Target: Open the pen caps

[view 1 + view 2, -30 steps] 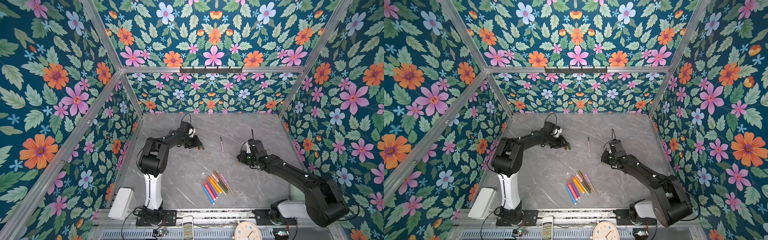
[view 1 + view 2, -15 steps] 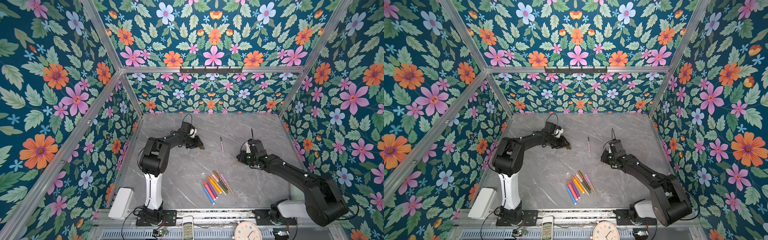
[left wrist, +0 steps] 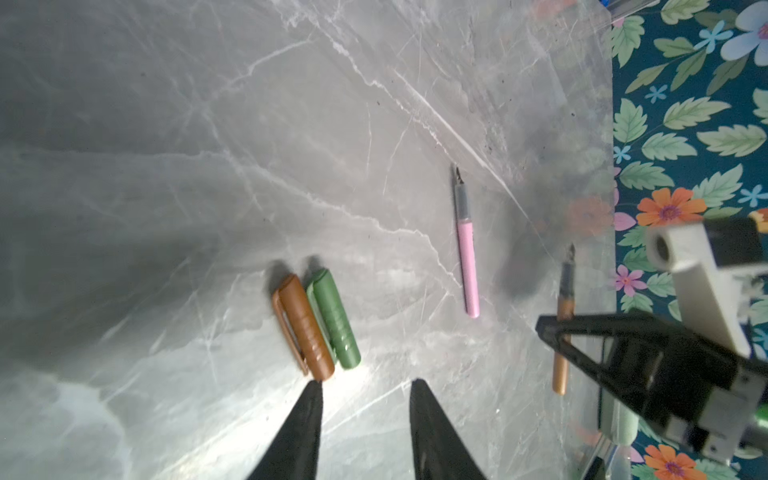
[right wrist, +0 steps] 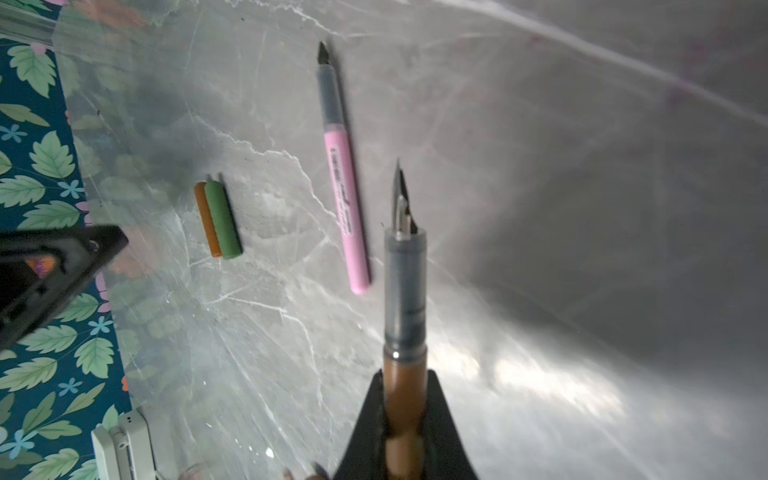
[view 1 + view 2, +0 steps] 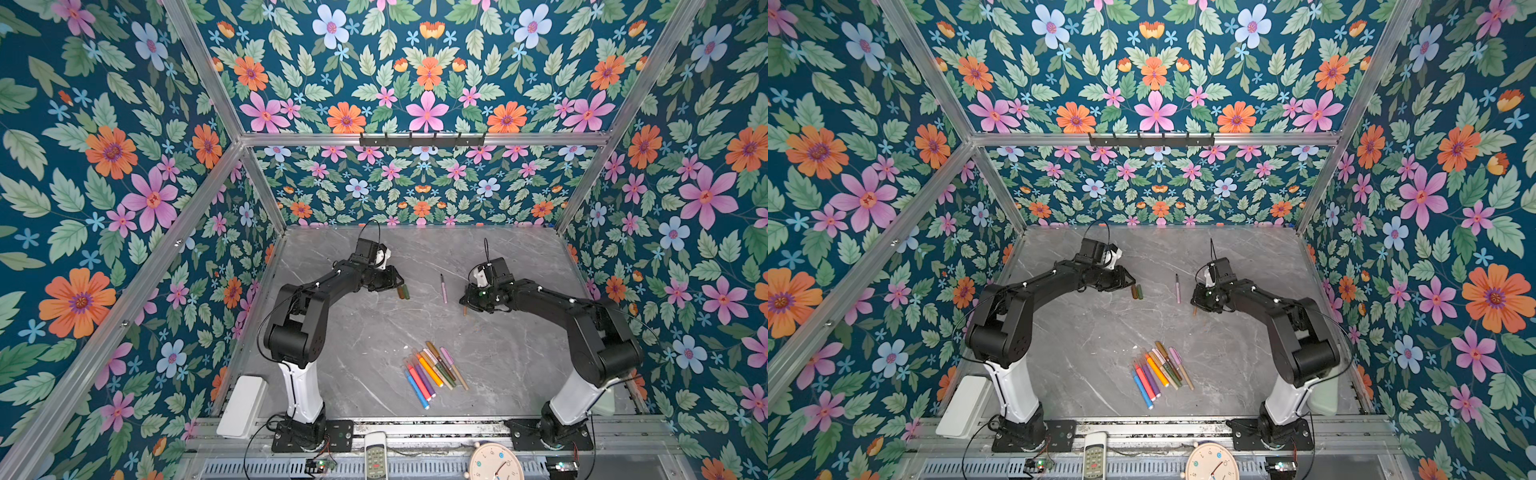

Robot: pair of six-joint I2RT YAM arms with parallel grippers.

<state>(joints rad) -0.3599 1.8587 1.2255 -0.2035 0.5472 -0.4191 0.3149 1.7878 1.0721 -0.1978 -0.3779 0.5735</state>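
Clock reference: top views, table centre, 12 = far wall.

- Grey marble table [image 5: 353, 332]: everything sits on it.
- Left arm [image 5: 316, 291] reaches in from 7 toward 11. Right arm [image 5: 573, 307] reaches in from 4 toward 2.
- Left gripper [image 3: 366, 384] is at about 11, low over the table. The jaws are apart with nothing between them, only bare table in the gap. One fingertip [image 3: 313, 399] is right at the near end of the brown cap; can't tell if it touches.
- Right gripper [image 4: 405, 376] is at about 2, clamped on the brown pen.
- Pen bundle [image 5: 432, 368] is at 5–6, near the front rail. The pens lie side by side, each running 11-to-5: blue, red, purple, orange, beige, olive, brown, pink. Caps look on, but it's too small to be sure. Neither gripper is near it.
- Pink pen [image 5: 443, 287] is at about 1, between the two grippers. It lies flat and alone, uncapped, with the dark nib toward 12. Clear grey grip section behind the nib, see the right wrist view [image 4: 347, 208].
- Brown pen [image 4: 405, 291] is uncapped, held by the brown barrel. The grey section and bare nib stick out past the fingertips. The tail end shows at 6 of the gripper in a top view [image 5: 465, 311].
- Brown cap [image 3: 305, 328] and green cap [image 3: 336, 320] are off their pens at about 11, just ahead of the left gripper. They lie flat, parallel and touching along their length, with the green one on the pink-pen side. The brown cap's clip faces away from the green.
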